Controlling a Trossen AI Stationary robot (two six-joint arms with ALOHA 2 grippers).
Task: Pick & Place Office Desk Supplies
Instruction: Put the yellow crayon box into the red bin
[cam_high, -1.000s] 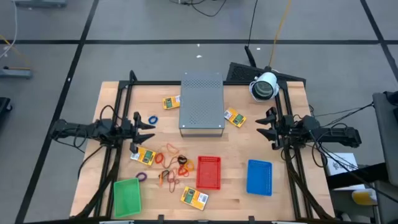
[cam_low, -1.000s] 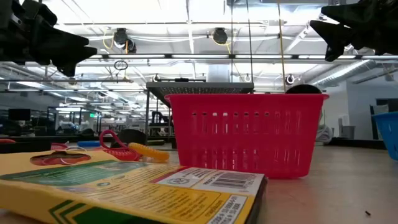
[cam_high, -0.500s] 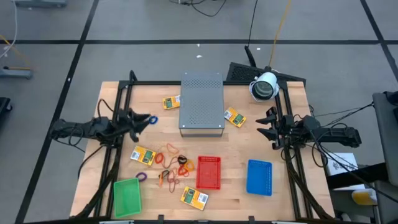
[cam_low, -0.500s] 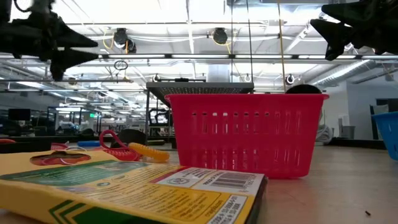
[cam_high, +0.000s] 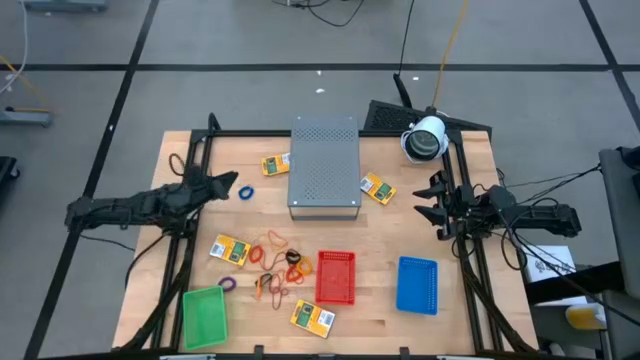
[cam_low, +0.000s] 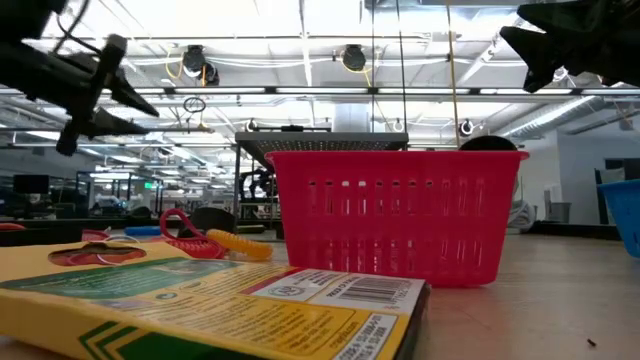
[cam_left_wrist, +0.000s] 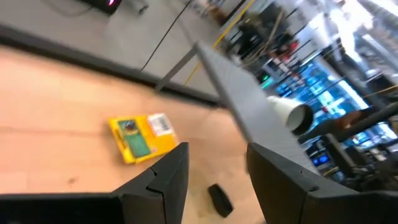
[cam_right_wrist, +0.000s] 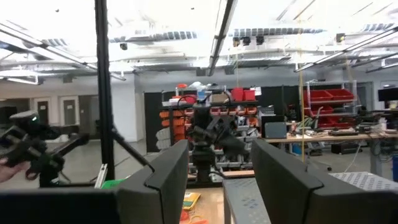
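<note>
Yellow-and-green packets lie flat on the wooden table: one (cam_high: 275, 164) left of the grey box, one (cam_high: 378, 188) to its right, one (cam_high: 230, 250) at the left, one (cam_high: 312, 316) near the front edge. Rubber-band loops lie loose: a blue one (cam_high: 245, 192), an orange and red cluster (cam_high: 275, 258), a purple one (cam_high: 228, 284). My left gripper (cam_high: 228, 182) hangs open above the table's left side, near the blue loop; the left wrist view shows a packet (cam_left_wrist: 142, 137) and a small dark piece (cam_left_wrist: 219, 198) past it. My right gripper (cam_high: 432, 205) waits open, high at the right side.
A grey perforated box (cam_high: 325, 166) stands at the far middle. A green tray (cam_high: 204, 316), a red tray (cam_high: 335, 277) and a blue tray (cam_high: 417, 284) sit along the near side. A white camera (cam_high: 425, 140) is mounted at the far right. Dark frame rails run along both sides.
My left gripper has swung toward the table's far edge, rolling about its own line so its fingers now stand turned. Its fingers keep the same gap. The supplies lie where they were.
</note>
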